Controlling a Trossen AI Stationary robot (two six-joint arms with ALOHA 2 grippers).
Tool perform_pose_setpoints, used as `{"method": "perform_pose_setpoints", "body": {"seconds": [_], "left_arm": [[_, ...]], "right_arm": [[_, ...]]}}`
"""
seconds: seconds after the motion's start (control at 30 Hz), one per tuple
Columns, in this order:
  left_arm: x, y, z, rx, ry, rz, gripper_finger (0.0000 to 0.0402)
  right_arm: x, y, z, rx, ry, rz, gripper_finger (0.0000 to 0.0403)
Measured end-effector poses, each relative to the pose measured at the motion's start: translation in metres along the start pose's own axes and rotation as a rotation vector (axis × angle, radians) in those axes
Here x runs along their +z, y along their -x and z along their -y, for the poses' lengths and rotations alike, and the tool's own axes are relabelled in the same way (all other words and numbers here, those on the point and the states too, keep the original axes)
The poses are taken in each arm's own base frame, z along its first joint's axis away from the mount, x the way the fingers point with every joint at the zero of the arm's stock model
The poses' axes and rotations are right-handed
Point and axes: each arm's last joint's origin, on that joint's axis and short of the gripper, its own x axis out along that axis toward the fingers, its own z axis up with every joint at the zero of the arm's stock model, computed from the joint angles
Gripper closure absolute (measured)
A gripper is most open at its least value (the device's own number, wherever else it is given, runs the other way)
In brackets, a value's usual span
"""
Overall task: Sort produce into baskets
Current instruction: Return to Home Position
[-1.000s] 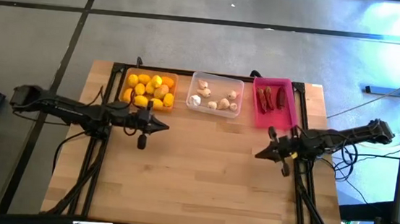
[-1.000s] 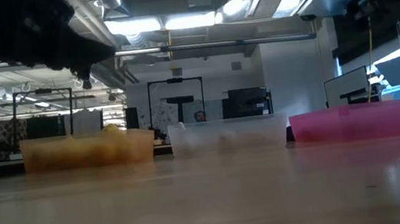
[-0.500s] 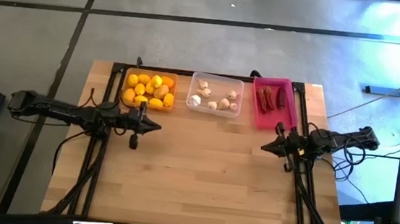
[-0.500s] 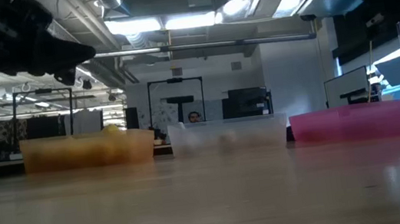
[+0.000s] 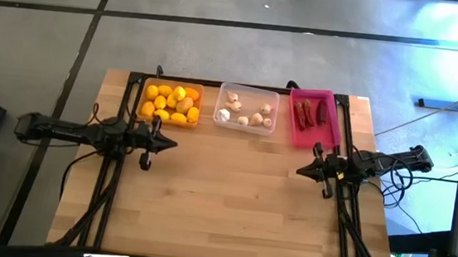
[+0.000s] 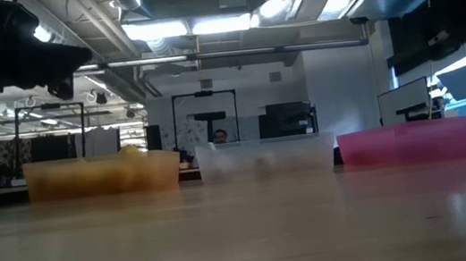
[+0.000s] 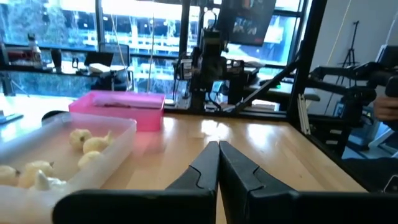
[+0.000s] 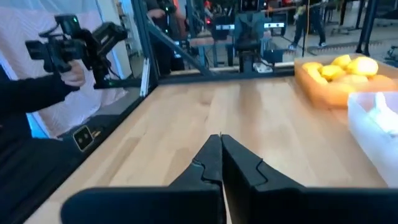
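Observation:
Three trays stand in a row at the table's far edge. The orange tray (image 5: 170, 103) holds several yellow lemons, the clear tray (image 5: 247, 108) several whitish garlic bulbs, the pink tray (image 5: 312, 117) dark red chilies. My left gripper (image 5: 175, 145) is shut and empty over the table's left part, just near of the orange tray. My right gripper (image 5: 298, 171) is shut and empty at the table's right, near of the pink tray. The shut fingers show in the left wrist view (image 7: 218, 147) and the right wrist view (image 8: 220, 138).
A broad bare stretch of wooden table (image 5: 231, 204) lies between and near of the two arms. A person holding a camera rig (image 8: 68, 46) stands beyond the table's near side. Black frame bars (image 5: 106, 201) run under both arms.
My left gripper has drawn back toward the table's left edge. My right gripper has moved a little toward the far edge and its arm has folded in. Both stay shut. The produce and trays have kept still.

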Motion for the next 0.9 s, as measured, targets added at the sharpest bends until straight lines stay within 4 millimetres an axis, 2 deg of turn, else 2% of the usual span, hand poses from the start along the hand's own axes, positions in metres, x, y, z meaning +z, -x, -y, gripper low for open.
{"method": "perform_pose_setpoints", "body": {"seconds": [0.2, 0.43, 0.57, 0.73, 0.9], "left_arm": [[0.004, 0.006, 0.0, -0.003, -0.005, 0.039, 0.0398], [0.0, 0.01, 0.0, 0.001, -0.026, 0.0, 0.0398], [0.0, 0.011, -0.001, 0.043, 0.02, 0.011, 0.0398], [-0.002, 0.011, -0.002, 0.058, 0.052, -0.011, 0.0398], [-0.005, 0.011, -0.004, 0.12, -0.044, -0.047, 0.0398]], "right_arm": [[0.0, 0.0, -0.001, 0.04, -0.016, 0.0, 0.0398], [0.0, 0.0, -0.001, 0.032, -0.006, -0.005, 0.0398], [0.0, 0.0, -0.002, 0.068, 0.014, -0.004, 0.0398], [-0.007, -0.005, -0.002, 0.096, 0.016, 0.084, 0.0398], [-0.008, -0.006, -0.001, 0.063, 0.005, 0.08, 0.0398]]}}
